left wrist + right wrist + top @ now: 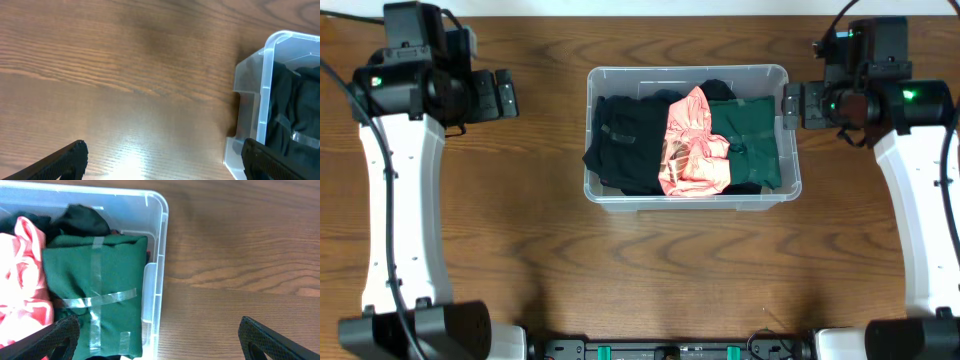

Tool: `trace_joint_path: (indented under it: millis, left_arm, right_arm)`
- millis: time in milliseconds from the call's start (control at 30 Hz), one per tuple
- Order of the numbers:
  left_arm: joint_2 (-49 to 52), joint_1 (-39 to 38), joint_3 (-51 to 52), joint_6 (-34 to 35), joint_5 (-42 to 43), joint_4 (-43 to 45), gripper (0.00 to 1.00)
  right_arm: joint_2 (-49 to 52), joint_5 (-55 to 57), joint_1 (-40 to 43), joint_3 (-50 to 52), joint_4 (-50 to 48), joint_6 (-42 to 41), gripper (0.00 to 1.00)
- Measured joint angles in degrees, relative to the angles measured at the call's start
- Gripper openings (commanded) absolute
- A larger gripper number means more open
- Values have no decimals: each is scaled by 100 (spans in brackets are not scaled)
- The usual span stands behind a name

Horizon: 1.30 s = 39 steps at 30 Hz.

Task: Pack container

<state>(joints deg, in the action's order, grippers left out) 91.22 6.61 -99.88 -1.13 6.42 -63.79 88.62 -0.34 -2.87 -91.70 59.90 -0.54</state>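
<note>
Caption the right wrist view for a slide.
Open right claw over the rim of the clear plastic rectangular bin, where a tape-bound green folded garment lies beside a pink garment.

Jaws of the left gripper (162,166) spread wide near the clear plastic rectangular bin (266,75), black cloth (296,107) inside it, brown wooden bench (125,75) alongside it.

Dark brown wood-grain table (520,250) fills the overhead view, w/ a pale strip (620,6) along the top edge. Left wrist cam: soft white glare (131,156) on the grain, btm centre.
</note>
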Motion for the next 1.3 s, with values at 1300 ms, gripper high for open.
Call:
trace_joint_path:
  millis: [1300]
  left_arm:
    - [-8336, 0, 5362, 136, -46, -162, 98]
  right_arm:
    - [-6454, 1078, -802, 4918, 501, -382, 99]
